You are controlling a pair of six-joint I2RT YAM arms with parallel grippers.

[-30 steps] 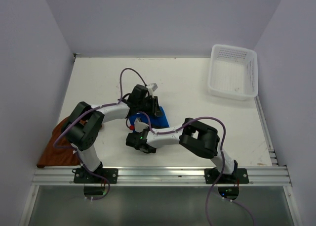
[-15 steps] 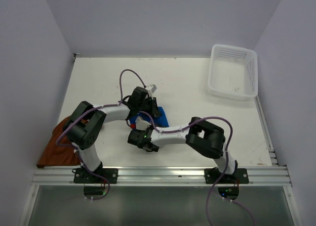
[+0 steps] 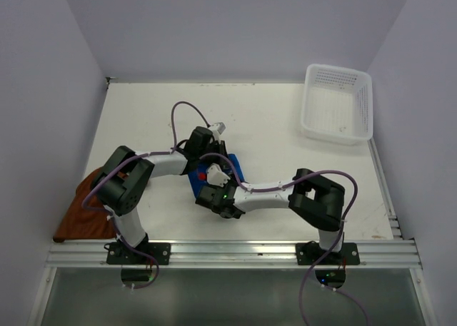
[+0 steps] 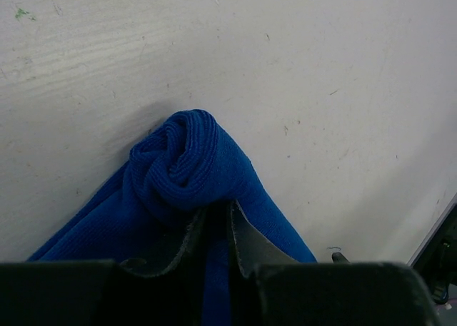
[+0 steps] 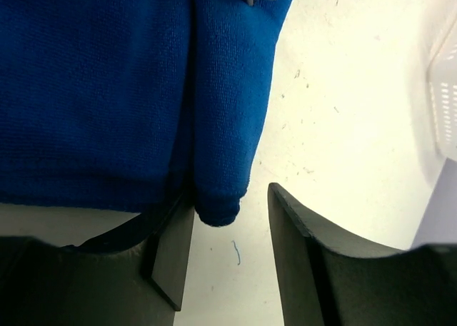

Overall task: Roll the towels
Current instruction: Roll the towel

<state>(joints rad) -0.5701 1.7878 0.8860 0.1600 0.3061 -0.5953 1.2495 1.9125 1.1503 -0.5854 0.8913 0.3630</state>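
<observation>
A white surface [image 3: 271, 119] fills the enclosure, marked with faint scuffs and small dark specks. In the left wrist view a tiny green fleck [image 4: 23, 13] shows on it at the far left. A white perforated plastic basket [image 3: 334, 135] stands at the far right corner, upright, close to the right wall. Pale lavender walls [image 3: 235, 26] close in the left, far and right sides. An aluminium rail [image 3: 235, 253] runs along the near edge.

Partly rolled royal-blue towel [image 4: 187, 170] bunched at centre; rust-brown towel [image 3: 75, 215] crumpled far left, well apart.
</observation>
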